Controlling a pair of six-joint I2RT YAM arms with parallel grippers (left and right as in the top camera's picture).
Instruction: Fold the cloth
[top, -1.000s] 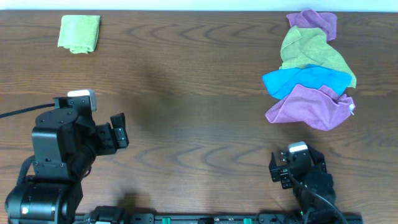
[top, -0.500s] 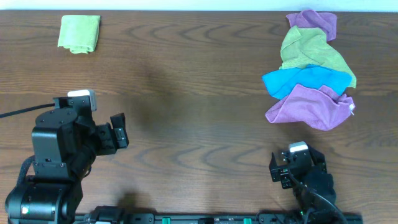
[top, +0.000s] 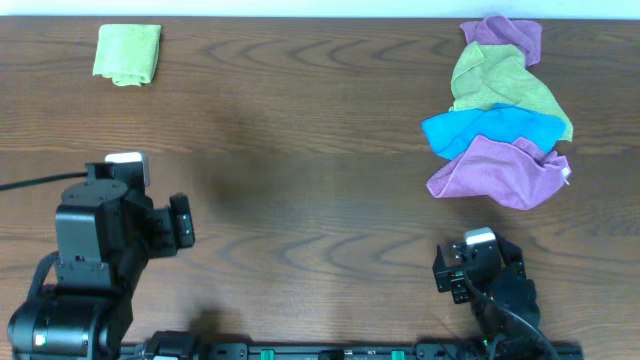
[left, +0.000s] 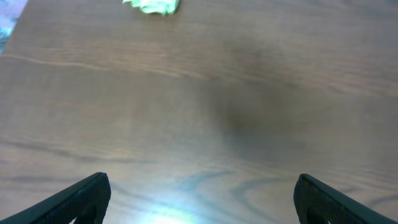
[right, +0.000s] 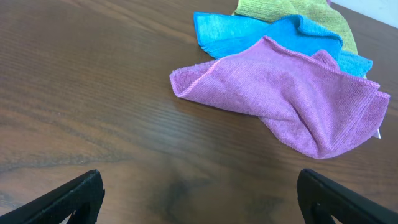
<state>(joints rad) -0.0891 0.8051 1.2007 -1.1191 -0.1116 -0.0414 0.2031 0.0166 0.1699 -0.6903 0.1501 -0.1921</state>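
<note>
A pile of crumpled cloths lies at the right of the table: a purple cloth (top: 498, 170) in front, a blue one (top: 490, 128), a green one (top: 500, 80) and another purple one (top: 505, 35) behind. The front purple cloth (right: 292, 93) and the blue one (right: 249, 31) also show in the right wrist view. A folded light-green cloth (top: 128, 53) lies at the far left; its edge shows in the left wrist view (left: 152, 5). My left gripper (left: 202, 199) is open and empty over bare table at the near left. My right gripper (right: 199, 196) is open and empty, short of the purple cloth.
The wooden table (top: 310, 130) runs across the whole view. The arm bases stand along its near edge, the left one (top: 85, 250) and the right one (top: 490, 280).
My left arm has drawn back a little toward the near left. The right arm and the cloths have not moved.
</note>
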